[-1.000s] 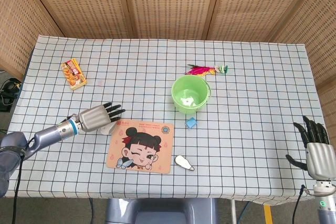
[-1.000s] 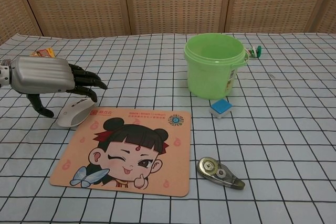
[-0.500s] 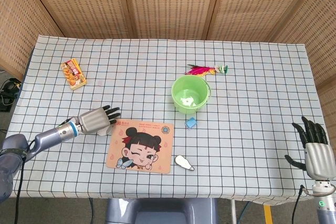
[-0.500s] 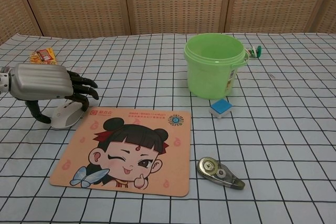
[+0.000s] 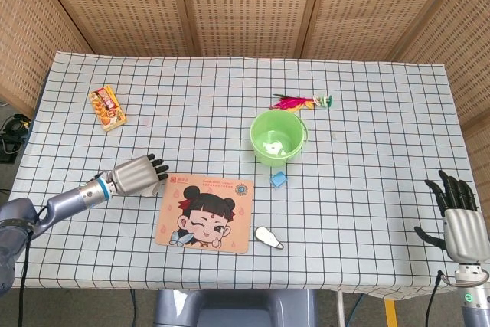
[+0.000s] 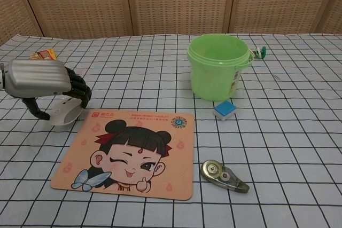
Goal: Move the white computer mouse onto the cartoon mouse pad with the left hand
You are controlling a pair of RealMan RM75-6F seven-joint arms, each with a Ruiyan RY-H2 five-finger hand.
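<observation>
From the head view, the left robot hand point(image 5: 135, 175) sits low over the table point(image 5: 367, 143) just off the left edge of the cartoon mouse pad point(image 5: 205, 212), fingers curled down; the white computer mouse is all but hidden under it here, so the grip itself is hard to read from above. The right robot hand point(image 5: 458, 220) waits far off at the table's right front corner, fingers spread and holding nothing, clearly out of this one. Also on the cloth: a green bucket point(image 5: 279, 136), a small blue block point(image 5: 278, 179) and a snack packet point(image 5: 106, 107). Down to the chest view, and it gets clearer: the left robot hand point(image 6: 45, 81) is draped over the white computer mouse point(image 6: 66, 114), dark fingers wrapped down its far side and the thumb hooked behind, so I judge the grasp is on or a hair from complete. The mouse rests on the checked cloth, just beside the pad's upper left corner point(image 6: 128, 152) and not on it. A tape dispenser point(image 6: 223, 177) lies to the right of the pad, out of the way. So the reach looks done and the grip about made; the lift, the short carry rightward onto the pad and the release are all left to do.
</observation>
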